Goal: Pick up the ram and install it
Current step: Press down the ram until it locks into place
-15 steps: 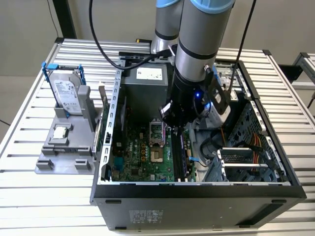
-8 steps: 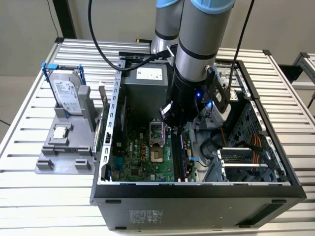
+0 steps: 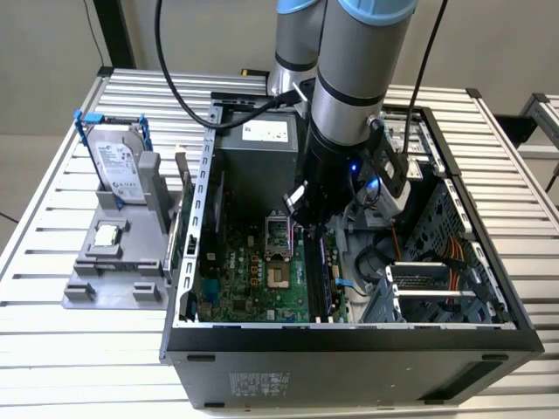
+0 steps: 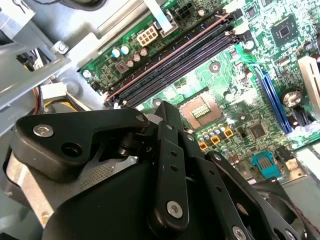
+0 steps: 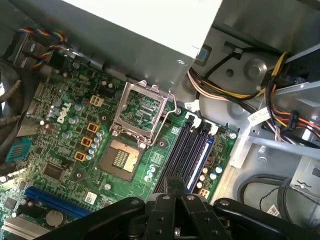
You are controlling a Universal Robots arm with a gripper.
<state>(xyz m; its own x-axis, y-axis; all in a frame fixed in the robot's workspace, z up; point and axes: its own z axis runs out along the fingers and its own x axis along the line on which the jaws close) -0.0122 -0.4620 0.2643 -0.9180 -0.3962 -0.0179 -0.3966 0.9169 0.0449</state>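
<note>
Ram (image 5: 200, 160), thin dark-blue stick, standing on edge in outermost memory slot, farthest from processor socket

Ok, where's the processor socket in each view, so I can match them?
Exterior view: processor socket mid-motherboard, on the exterior view's left of the memory slots.
First wrist view: socket beside the slots, next to its raised frame.
Second wrist view: socket beside the slots.
Shared landmark: the memory slots.

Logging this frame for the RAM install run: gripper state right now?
Gripper: low inside the computer case, over the memory slots; open or closed cannot be told, nor whether it holds the ram.
</note>
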